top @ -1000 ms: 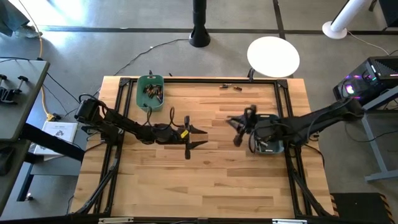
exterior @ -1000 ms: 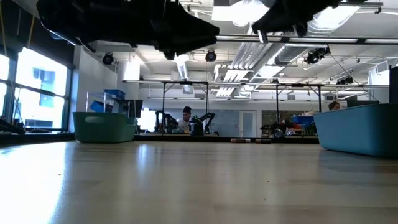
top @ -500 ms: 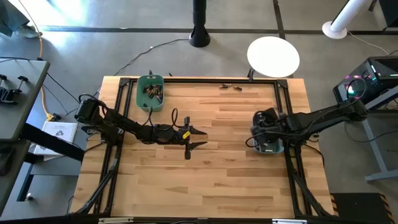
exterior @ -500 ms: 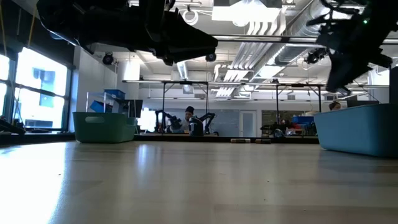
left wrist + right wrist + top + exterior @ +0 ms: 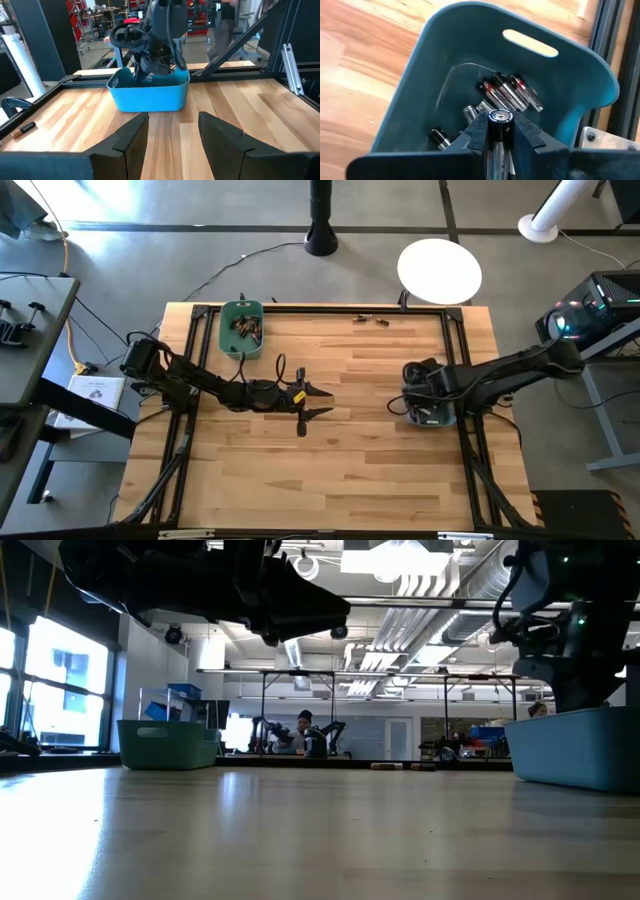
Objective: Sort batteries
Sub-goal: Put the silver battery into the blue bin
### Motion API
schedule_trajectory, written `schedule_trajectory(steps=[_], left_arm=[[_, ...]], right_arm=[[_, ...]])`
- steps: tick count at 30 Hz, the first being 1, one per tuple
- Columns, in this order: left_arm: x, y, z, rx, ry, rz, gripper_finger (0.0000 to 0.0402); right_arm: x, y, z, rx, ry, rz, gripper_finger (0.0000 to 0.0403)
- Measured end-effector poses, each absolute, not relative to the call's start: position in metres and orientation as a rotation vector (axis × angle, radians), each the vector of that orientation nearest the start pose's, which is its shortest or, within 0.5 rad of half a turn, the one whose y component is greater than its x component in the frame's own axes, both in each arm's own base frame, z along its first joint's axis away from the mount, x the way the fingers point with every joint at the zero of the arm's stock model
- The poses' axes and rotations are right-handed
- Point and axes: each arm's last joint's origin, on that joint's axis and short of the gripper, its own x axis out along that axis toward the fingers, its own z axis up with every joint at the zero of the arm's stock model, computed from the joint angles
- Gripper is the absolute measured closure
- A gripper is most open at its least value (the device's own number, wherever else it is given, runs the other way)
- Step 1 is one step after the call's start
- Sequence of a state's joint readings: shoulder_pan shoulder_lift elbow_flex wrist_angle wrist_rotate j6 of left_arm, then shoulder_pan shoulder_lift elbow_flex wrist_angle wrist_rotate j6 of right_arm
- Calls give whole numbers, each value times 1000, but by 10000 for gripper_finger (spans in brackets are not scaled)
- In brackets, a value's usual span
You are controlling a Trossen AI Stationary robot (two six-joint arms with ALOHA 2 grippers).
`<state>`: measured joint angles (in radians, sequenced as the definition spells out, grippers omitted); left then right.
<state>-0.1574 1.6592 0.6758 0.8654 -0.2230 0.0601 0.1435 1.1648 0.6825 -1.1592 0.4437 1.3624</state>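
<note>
The batteries show in three places. Several lie in the green bin (image 5: 242,327) at the far left, two or three lie loose on the table near the far edge (image 5: 368,320), and several silvery-pink ones lie in the blue bin (image 5: 512,95). My right gripper (image 5: 499,131) reaches down into the blue bin (image 5: 432,406) at the table's right, shut on one battery. My left gripper (image 5: 325,402) hovers open over mid-table, pointing toward the blue bin (image 5: 150,95). My right gripper pinches one dark battery (image 5: 499,119) between its two fingers (image 5: 476,131), coming from above and pointing down into the blue bin. The battery's silver-capped end faces the wrist camera, so it lies along the fingers. It hangs above the batteries on the bin's floor.
A black frame rail (image 5: 462,380) runs along the table's edges, close beside the blue bin. One loose battery (image 5: 25,128) lies on the wood off to the side of my left gripper. The low view shows the green bin (image 5: 168,743) and blue bin (image 5: 575,745) far apart.
My right gripper has moved toward the table's right edge, from beside the blue bin to over it. It has tipped downward and dropped into the bin. My left arm has kept still.
</note>
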Motion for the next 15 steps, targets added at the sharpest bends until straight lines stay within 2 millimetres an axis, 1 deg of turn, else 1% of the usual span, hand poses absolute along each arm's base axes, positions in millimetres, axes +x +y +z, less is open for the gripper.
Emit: schedule_trajectory(steps=[7, 15], left_arm=[[321, -44, 185, 76, 118, 62, 234], [321, -44, 185, 62, 118, 63, 234]], right_arm=[[156, 4, 180, 655, 1173, -1115, 367], [151, 4, 156, 731, 1223, -1050, 367]])
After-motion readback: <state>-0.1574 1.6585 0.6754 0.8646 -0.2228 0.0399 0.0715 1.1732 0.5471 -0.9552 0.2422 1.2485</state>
